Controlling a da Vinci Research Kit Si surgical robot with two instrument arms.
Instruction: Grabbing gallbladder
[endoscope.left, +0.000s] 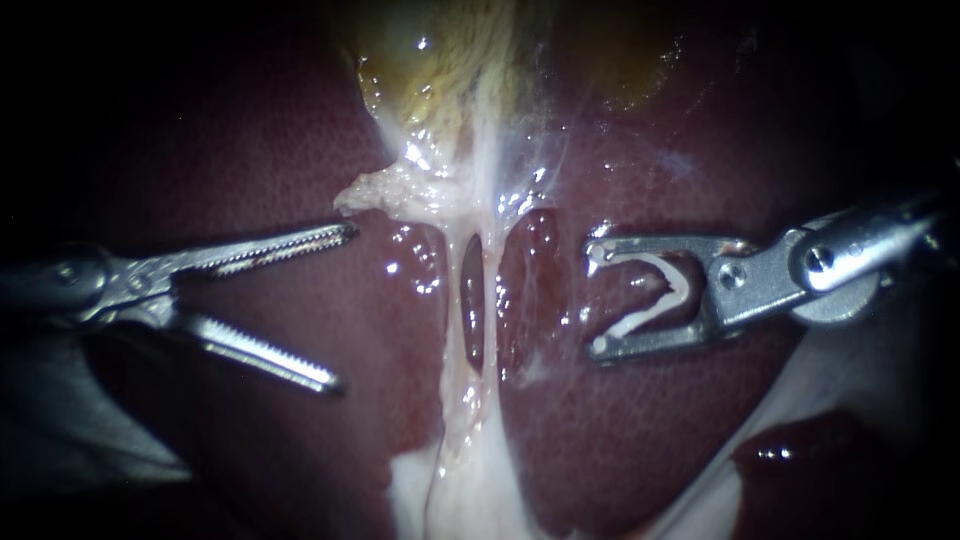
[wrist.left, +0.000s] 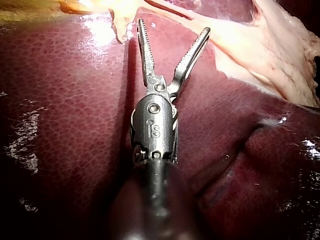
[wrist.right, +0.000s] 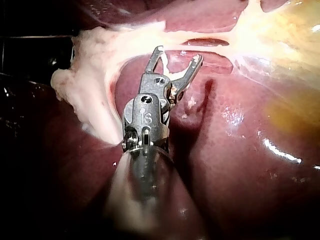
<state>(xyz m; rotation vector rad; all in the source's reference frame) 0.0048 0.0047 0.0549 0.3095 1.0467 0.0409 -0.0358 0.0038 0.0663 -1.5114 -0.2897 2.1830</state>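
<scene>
Here, in the endoscope view, the left instrument is hovering over the liver with its toothed jaws standing wide apart and gripping nothing. Its upper jaw tip is lying just beside a frayed flap of pale tissue, and whether they are touching cannot be told. The gallbladder, yellow-green and glistening, is sitting at the top of the view, above the flap and apart from both instruments. A pale band is running down from it between the two instruments. The right instrument is facing that band from the other side, its jaws standing apart and carrying a white clip that is touching both of them. In the left wrist view, the left instrument is lying low over the liver, its jaws spreading in an empty V, with one tip just beside the flap and a yellow edge of the gallbladder showing ahead. In the right wrist view, the right instrument is pointing its parted jaws at the pale band, with the gallbladder lying off to one side, beyond the jaws.
</scene>
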